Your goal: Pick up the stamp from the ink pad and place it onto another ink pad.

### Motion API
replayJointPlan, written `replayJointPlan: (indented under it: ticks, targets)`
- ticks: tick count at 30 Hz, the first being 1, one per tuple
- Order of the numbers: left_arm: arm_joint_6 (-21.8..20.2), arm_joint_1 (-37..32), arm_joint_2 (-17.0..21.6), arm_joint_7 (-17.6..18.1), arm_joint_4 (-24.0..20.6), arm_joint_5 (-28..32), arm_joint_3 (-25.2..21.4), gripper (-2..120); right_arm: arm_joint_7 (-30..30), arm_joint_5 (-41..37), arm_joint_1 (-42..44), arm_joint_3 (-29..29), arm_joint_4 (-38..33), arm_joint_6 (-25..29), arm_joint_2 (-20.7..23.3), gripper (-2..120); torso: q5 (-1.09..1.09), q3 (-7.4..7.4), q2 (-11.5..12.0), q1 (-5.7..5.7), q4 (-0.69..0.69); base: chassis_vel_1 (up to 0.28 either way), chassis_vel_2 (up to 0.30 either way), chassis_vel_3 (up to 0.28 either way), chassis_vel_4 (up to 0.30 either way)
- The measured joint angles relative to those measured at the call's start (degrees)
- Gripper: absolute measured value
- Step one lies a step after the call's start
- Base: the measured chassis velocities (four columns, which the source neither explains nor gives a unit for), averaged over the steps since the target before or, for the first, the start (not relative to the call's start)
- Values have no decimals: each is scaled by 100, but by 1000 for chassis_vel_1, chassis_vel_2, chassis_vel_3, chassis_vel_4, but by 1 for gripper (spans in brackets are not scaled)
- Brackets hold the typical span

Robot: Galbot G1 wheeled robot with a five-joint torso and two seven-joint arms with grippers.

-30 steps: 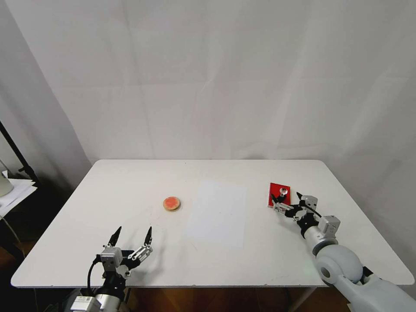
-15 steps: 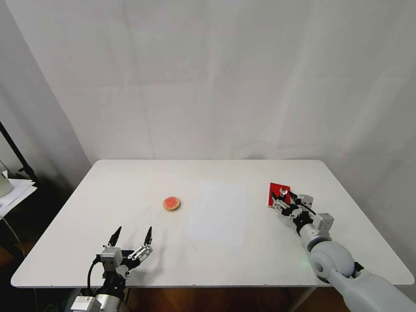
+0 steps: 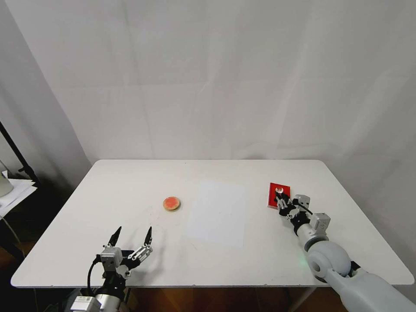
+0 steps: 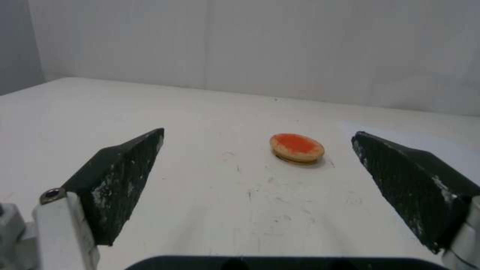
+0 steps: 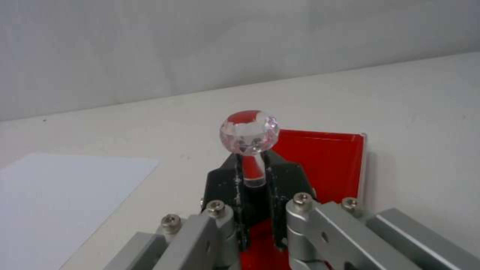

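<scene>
The white counter (image 3: 130, 190) carries everything here, so take the paper sheet (image 3: 216, 213) at its middle as the landmark. To the left of the sheet and a little farther from the robot sits another ink pad (image 3: 171, 203), the round tan-rimmed disc with its orange-red centre facing up, bare and ready to receive. To the right of the sheet lies the ink pad (image 3: 275, 196), the flat red rectangle, and that's where the action is. The right claw (image 5: 254, 180) reaches low over the near edge of that red pad and is clenched on the stem of the stamp (image 5: 248, 132), just under the clear ball knob, a sensible hold since the neck is the narrowest part. The stamp stands upright, apparently not yet lifted off the red pad. The left claw (image 3: 131, 238) hangs parked near the counter's front edge, left of the sheet, fingers spread wide and holding nothing.
</scene>
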State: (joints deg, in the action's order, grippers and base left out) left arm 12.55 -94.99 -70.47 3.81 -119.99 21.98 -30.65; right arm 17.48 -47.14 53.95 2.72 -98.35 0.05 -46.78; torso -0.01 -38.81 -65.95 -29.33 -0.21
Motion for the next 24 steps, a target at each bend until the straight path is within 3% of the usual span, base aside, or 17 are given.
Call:
replayJointPlan:
  ticks: [16,20,24]
  targets:
    - [0,0,0,0,0,0,0,100,-221,-1,-196,-47,-214,155,165,8,2,0,0,0,-1,0,0,0,0]
    - [0,1,0,0,0,0,0,100,-608,-170,-811,-503,-489,295,350,8,-1,0,0,0,0,0,0,0,0]
    - [0,2,0,0,0,0,0,100,-950,-437,-1772,-1612,-449,265,293,8,0,0,0,-1,2,0,0,0,0]
